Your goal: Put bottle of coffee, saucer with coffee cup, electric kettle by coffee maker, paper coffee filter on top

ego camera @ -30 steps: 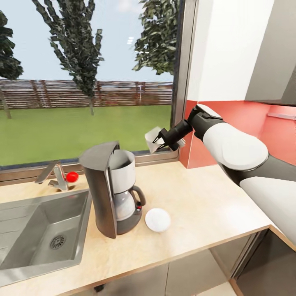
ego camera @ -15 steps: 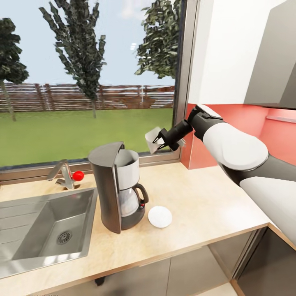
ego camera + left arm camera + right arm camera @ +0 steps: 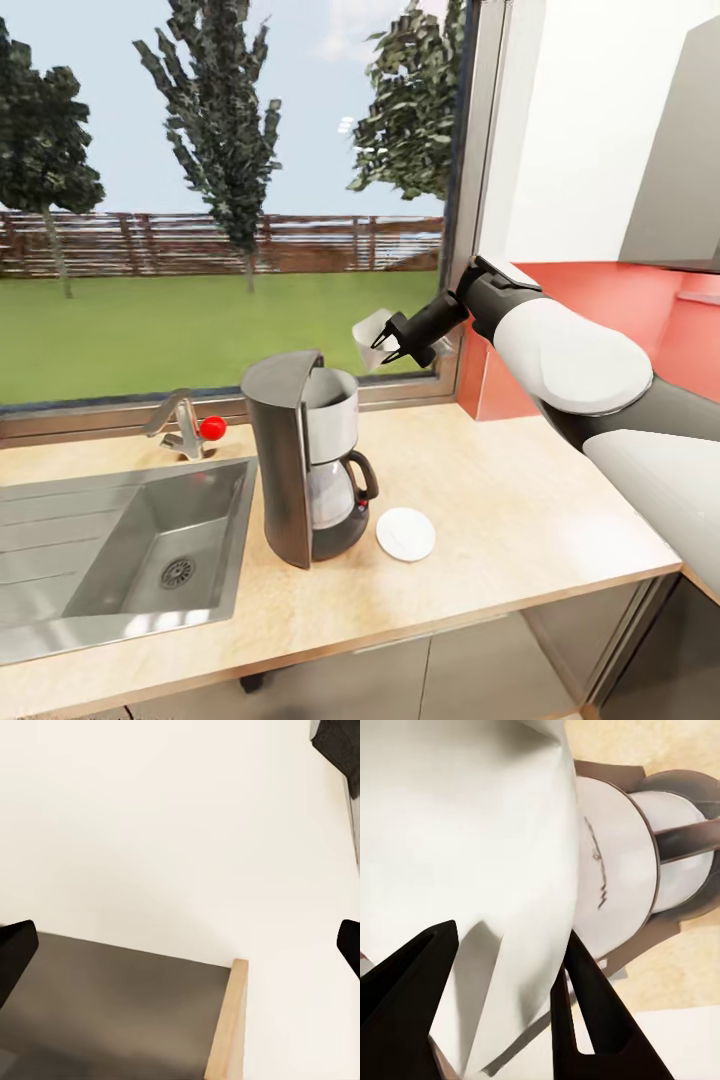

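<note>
The white saucer (image 3: pixel 405 533) lies flat on the wooden surface (image 3: pixel 500 500), just beside the coffee maker (image 3: pixel 310 455). A steel sink (image 3: pixel 120 540) sits on the machine's other side. Higher up and farther back, the right claw (image 3: pixel 385 345) is clenched on a white paper coffee filter (image 3: pixel 372 333), up in the air. The left claw (image 3: pixel 180 945) looks released, but only its tips show.

Coffee station items on the kitchen countertop (image 3: pixel 500 490)
The coffee maker (image 3: pixel 310 455) stands upright; the saucer (image 3: pixel 405 533) lies flat just beside it at 4 o'clock
</note>
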You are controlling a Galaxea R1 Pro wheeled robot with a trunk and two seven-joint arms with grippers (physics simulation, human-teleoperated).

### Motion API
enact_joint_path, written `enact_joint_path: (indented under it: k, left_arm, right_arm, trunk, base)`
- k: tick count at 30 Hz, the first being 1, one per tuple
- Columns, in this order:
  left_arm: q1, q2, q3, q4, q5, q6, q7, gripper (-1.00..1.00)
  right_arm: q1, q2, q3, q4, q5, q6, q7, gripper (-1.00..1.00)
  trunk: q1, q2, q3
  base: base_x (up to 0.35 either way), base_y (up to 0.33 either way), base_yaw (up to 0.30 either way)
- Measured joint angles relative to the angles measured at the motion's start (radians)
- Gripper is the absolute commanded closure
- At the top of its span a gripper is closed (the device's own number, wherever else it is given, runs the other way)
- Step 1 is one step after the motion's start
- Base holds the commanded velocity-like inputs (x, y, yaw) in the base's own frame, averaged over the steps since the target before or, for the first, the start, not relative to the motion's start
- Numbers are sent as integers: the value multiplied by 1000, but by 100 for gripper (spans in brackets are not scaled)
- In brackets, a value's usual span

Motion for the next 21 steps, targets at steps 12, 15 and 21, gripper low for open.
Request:
enact_joint_path:
  k: [12, 15, 21]
  left_arm:
    - [0, 0, 0, 0, 0, 0, 0, -100]
    - [0, 0, 0, 0, 0, 0, 0, -100]
    - [0, 0, 0, 0, 0, 0, 0, -100]
  right_arm:
    - [0, 0, 0, 0, 0, 0, 0, 100]
    - [0, 0, 0, 0, 0, 0, 0, 100]
    - [0, 0, 1, 1, 0, 0, 0, 100]
  trunk:
    - [0, 0, 17]
    - [0, 0, 22]
    - [0, 0, 27]
  base:
    - [0, 0, 150]
    - [0, 0, 99]
    - [0, 0, 26]
